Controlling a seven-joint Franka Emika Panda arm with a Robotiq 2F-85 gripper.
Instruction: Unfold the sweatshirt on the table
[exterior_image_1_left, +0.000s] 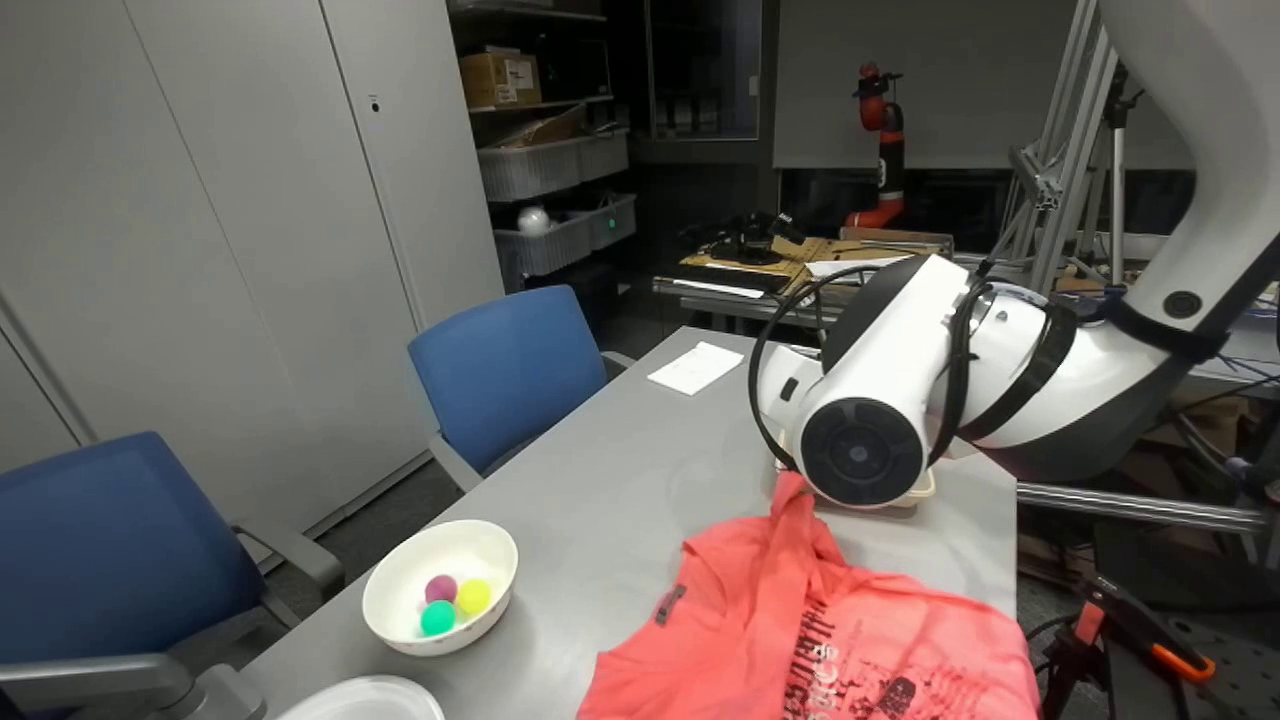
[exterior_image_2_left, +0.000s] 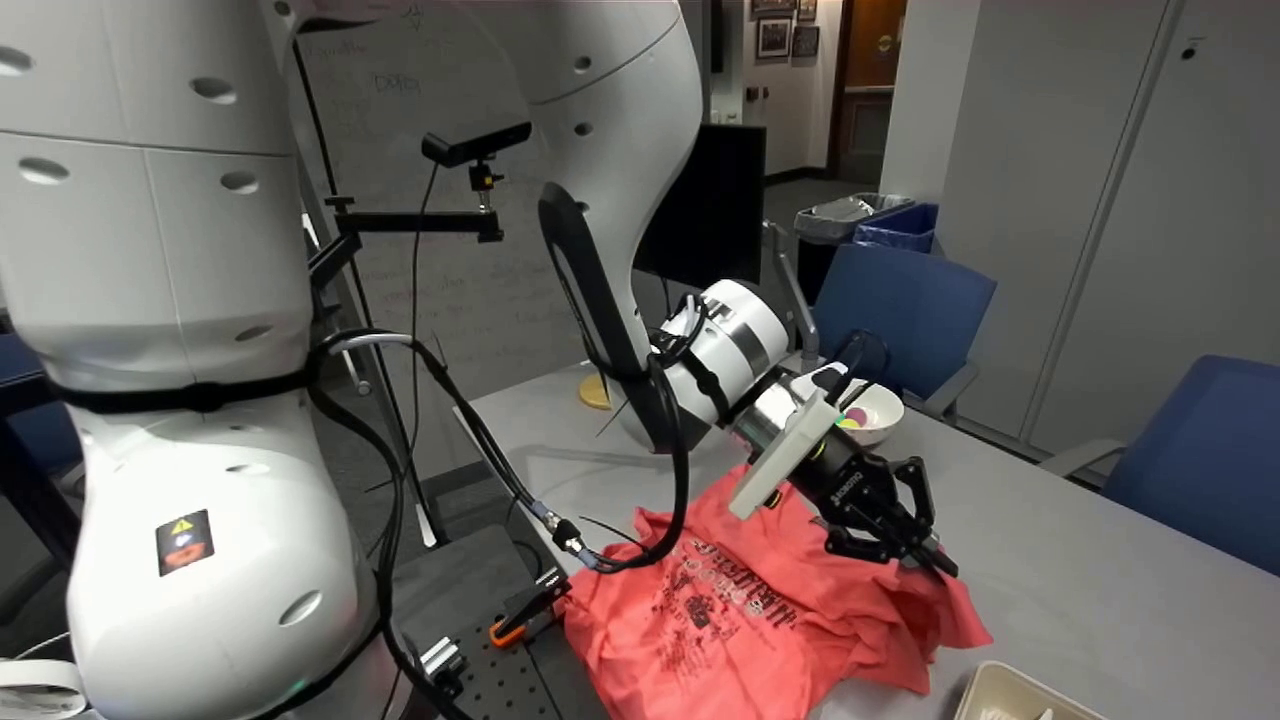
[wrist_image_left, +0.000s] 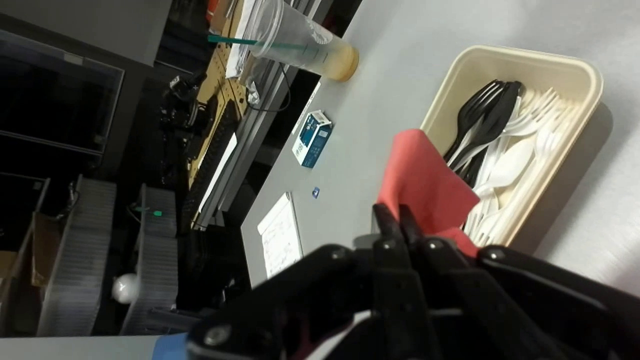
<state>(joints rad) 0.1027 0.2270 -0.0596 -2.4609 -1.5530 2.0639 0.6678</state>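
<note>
The coral-red sweatshirt with dark printing lies rumpled on the grey table in both exterior views (exterior_image_1_left: 740, 620) (exterior_image_2_left: 720, 620). One part of it is drawn up to a raised fold at the gripper. My gripper (exterior_image_2_left: 938, 562) points down and outward at the sweatshirt's edge. In the wrist view the fingertips (wrist_image_left: 395, 212) are shut with a fold of the red cloth (wrist_image_left: 425, 185) pinched between them, and a loose flap hangs past the tips. In an exterior view the arm's wrist hides the gripper. Part of the sweatshirt lies outside the frame there.
A cream tray (wrist_image_left: 592, 82) of plastic cutlery stands close beside the held cloth. A white bowl (exterior_image_1_left: 390, 560) with coloured balls and a white plate (exterior_image_1_left: 365, 700) stand on the table. A cup (wrist_image_left: 310, 45), small box (wrist_image_left: 312, 140) and notepad (wrist_image_left: 281, 235) lie farther off. A clamp (exterior_image_2_left: 530, 605) sits near the base.
</note>
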